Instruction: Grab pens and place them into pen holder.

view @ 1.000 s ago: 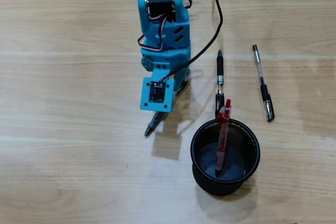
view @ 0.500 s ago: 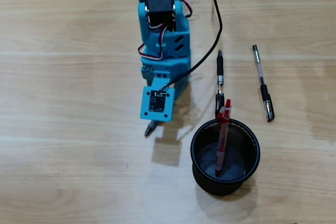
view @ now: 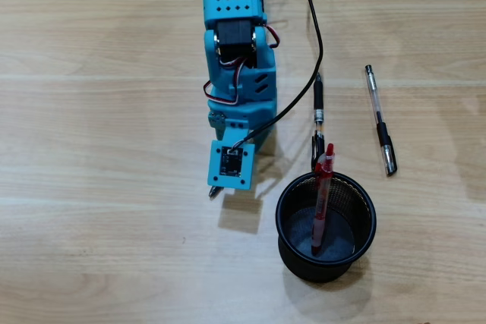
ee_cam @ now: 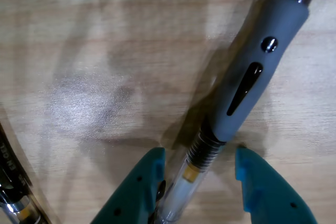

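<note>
Done: red pen [view: 322, 196] stands in the holder [view: 282, 201], near the table's bottom edge.
Left: black pen [view: 318, 115], capped pen [view: 379, 121], grey pen [ee_cam: 247, 80].
Gripper [ee_cam: 199, 169]: my jaws open astride the grey pen, apparently not yet clamped.

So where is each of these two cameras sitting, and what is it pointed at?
Overhead view: fixed above, looking straight down at the wooden table, pen holder and blue arm.
Wrist view: rides on the arm, looking down past the gripper, whose open jaws straddle the grey-grip pen.
Shared: that pen, only its tip showing from overhead.
</note>
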Robot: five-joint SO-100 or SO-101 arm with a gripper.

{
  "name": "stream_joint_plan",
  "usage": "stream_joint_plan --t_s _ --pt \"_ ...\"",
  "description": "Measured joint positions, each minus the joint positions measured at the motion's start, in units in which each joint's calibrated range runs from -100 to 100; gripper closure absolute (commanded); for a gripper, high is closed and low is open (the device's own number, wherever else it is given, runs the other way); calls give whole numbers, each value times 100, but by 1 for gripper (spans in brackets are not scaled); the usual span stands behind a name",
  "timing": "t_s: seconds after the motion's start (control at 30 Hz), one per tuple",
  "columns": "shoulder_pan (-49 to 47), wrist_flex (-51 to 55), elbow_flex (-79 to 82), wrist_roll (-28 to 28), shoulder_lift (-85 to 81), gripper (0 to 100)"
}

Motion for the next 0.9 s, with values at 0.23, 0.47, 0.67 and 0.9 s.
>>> stream_joint_plan --t_s 0.23,0.47,0.67,0.9 --pt "54 -208 -98 5 127 98" --pt "36 -242 -98 16 136 98" --pt "90 -225 -89 16 102 98" --pt "226 -87 -53 462 -568 98"
